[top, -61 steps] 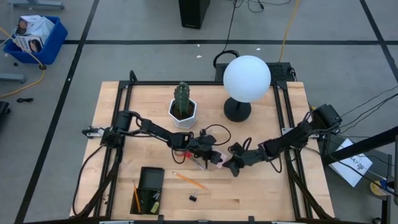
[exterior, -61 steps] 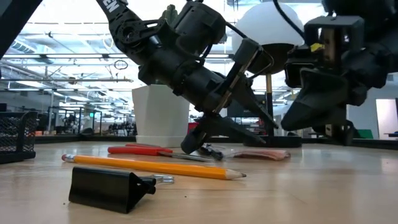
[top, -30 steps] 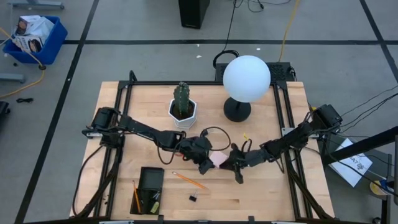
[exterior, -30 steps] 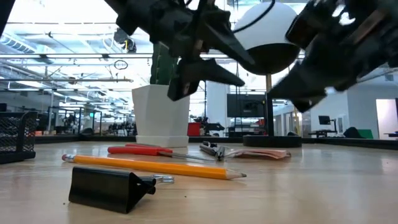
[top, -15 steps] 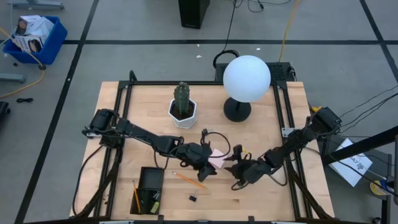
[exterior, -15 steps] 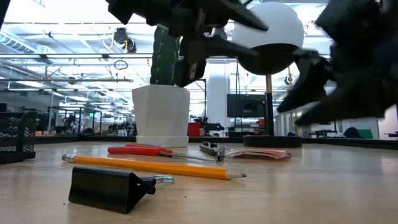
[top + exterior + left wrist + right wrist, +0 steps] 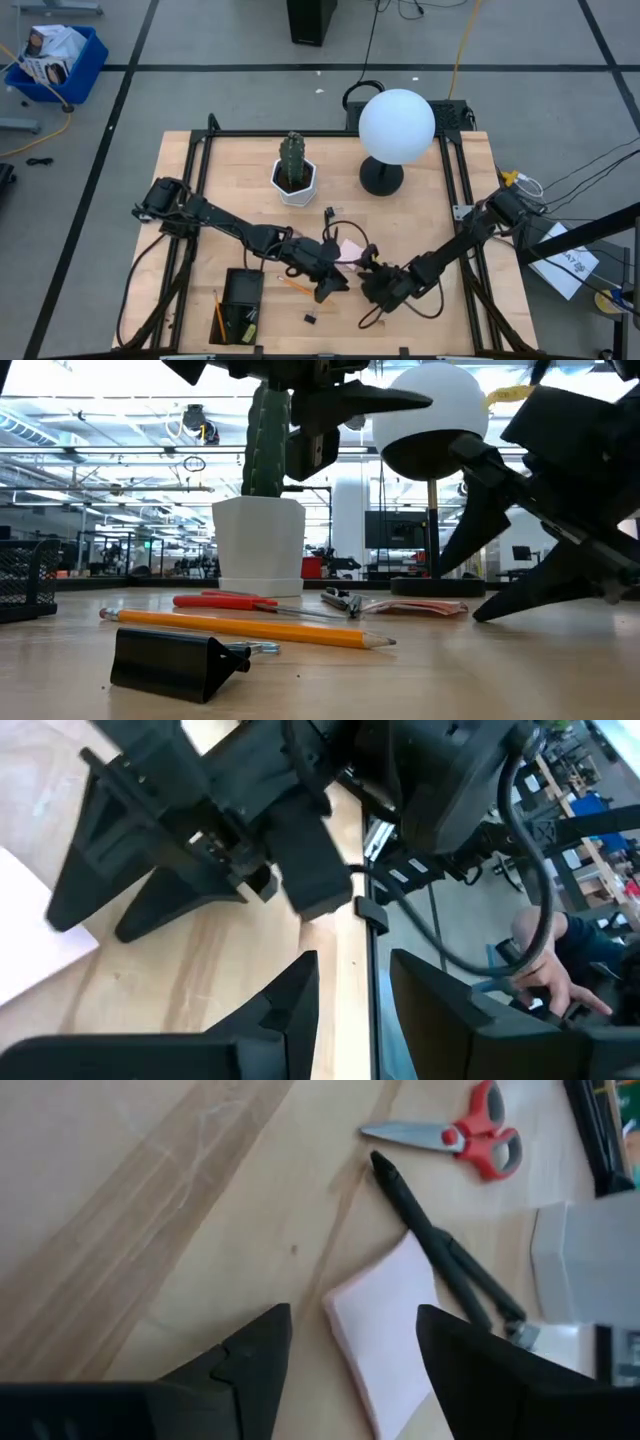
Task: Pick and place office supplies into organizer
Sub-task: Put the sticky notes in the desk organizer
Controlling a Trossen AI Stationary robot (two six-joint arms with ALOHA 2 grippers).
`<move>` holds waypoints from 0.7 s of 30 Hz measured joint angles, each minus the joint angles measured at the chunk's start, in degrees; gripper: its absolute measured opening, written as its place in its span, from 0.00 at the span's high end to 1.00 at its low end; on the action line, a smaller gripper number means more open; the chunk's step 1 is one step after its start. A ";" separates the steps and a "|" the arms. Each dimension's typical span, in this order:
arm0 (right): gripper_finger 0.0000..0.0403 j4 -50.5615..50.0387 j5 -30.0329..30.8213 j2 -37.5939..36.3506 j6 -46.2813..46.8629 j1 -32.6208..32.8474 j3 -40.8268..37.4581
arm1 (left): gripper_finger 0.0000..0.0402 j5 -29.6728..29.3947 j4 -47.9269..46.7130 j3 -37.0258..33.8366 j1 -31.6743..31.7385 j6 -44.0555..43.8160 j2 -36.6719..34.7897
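Observation:
The pink sticky-note pad (image 7: 350, 249) lies flat mid-table beside two dark pens (image 7: 440, 1252) and the red-handled scissors (image 7: 478, 1138). An orange pencil (image 7: 250, 628) and a black clip (image 7: 175, 663) lie nearer the front edge. The black organizer (image 7: 240, 300) stands at the front left. My left gripper (image 7: 328, 288) hovers open and empty above the pencil. My right gripper (image 7: 352, 1312) stands open and low, just right of the left one, its fingers pointing at the pad's near edge without touching it.
A cactus in a white pot (image 7: 294, 172) and a globe lamp (image 7: 396, 126) stand at the back. The two grippers are close together near the middle front. A person's hand (image 7: 545, 982) shows beyond the table's front edge. Bare wood lies at the front right.
My left gripper has risen and gone toward the near edge, away from the pad and over the pencil. My right gripper has sunk close to the table, rolled over, and opened. The supplies have stayed where they were.

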 joint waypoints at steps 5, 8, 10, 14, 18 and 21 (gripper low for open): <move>0.47 -7.17 0.56 1.49 -1.60 -2.18 2.24 | 0.67 -0.08 1.61 0.00 -1.38 -0.01 0.00; 0.47 -8.58 0.27 2.55 -3.59 -3.77 2.23 | 0.67 -0.09 3.66 0.00 -2.36 0.15 0.00; 0.48 -8.91 -0.34 3.18 -3.93 -4.50 2.19 | 0.67 -0.07 4.31 0.00 -2.85 0.15 -0.02; 0.60 -10.34 -1.17 3.44 -0.46 -5.49 2.19 | 0.67 -0.09 5.94 0.00 -3.92 0.15 -0.02; 0.86 -13.49 -1.23 3.44 5.89 -5.82 2.14 | 0.67 -0.62 6.89 0.02 -4.84 0.18 -0.02; 0.97 -15.34 0.12 3.44 10.77 -5.78 2.12 | 0.67 -0.96 6.87 0.02 -5.10 0.22 -0.02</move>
